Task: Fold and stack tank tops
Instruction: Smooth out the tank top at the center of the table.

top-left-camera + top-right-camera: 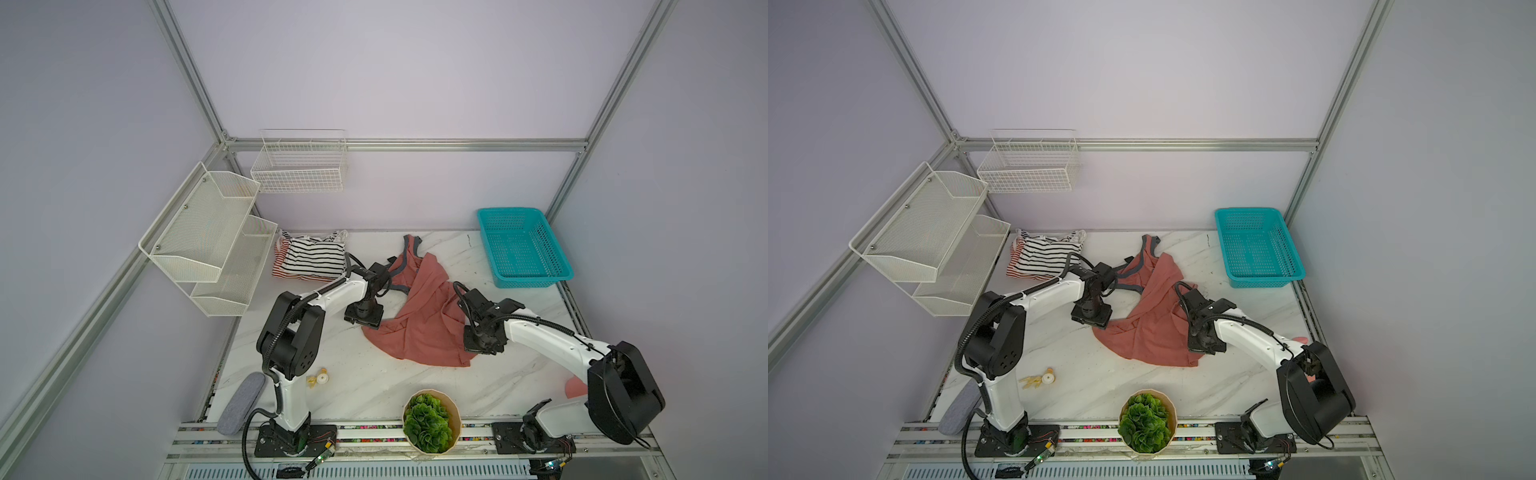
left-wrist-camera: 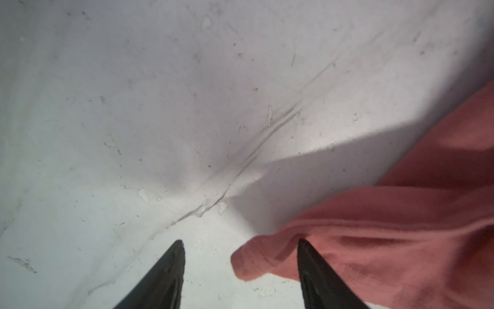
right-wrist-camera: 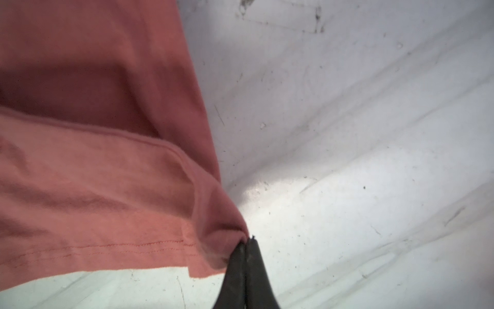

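Marble-look table (image 1: 374,390), grey booth walls.
Item 1: dusty-red tank top (image 1: 419,328). Crumpled mid-table btw my two grippers, straps twd back wall, hem twd front. Not flat, not folded.
Item 2: black-and-white striped top (image 1: 316,257). Folded, back-left corner, lying on red-and-white striped top (image 1: 279,266), also folded; stack of 2.
Item 3: teal basket (image 1: 536,281). Back-right, nothing seen in it.
L gripper (image 2: 239,242): jaws wide, low at table by one hem corner. The corner lies btw the fingers (image 2: 320,275), one finger over the cloth, no grip.
R gripper (image 3: 247,239): jaws together, pinching opp. hem corner at the tips.
Step in hand, my est.: spreading last top flat before the fold.
Next move needs: L jaws to close on that corner, then both to pull apart + twd front, tension hem, lay flat. R pinch looks thin, could slip.
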Available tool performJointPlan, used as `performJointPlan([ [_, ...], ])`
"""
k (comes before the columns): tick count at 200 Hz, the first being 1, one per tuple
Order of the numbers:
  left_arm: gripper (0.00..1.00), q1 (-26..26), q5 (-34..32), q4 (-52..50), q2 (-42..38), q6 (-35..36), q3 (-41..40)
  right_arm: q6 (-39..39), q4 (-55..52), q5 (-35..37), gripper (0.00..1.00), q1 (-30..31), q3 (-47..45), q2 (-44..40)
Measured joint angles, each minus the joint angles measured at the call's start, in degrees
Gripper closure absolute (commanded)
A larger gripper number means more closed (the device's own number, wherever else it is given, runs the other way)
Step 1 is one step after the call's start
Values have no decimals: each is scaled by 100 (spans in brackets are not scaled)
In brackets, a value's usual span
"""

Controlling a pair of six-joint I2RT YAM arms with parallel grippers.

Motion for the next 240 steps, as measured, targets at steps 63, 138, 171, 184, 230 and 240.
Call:
performJointPlan([
  [63, 34, 4, -52, -11, -2, 44, 2, 33, -103, -111, 38, -22, 236, -293],
  [138, 34, 11, -70, -7, -2, 55, 2, -258, 76, -269, 32, -48, 769, 157],
  [171, 34, 15, -70, -7, -2, 61, 2, -400, 98, -149, 29, -210, 778, 529],
  [184, 34, 15, -70, -7, -2, 83, 2, -435, 118, -87, 24, -334, 769, 621],
  [230, 34, 22, -70, -9, -2, 186, 2, -496, 417, -177, 19, -811, 446, 487],
  [240, 34, 31, -70, -9, -2, 186, 2, -501, 518, -310, 20, -922, 313, 411],
])
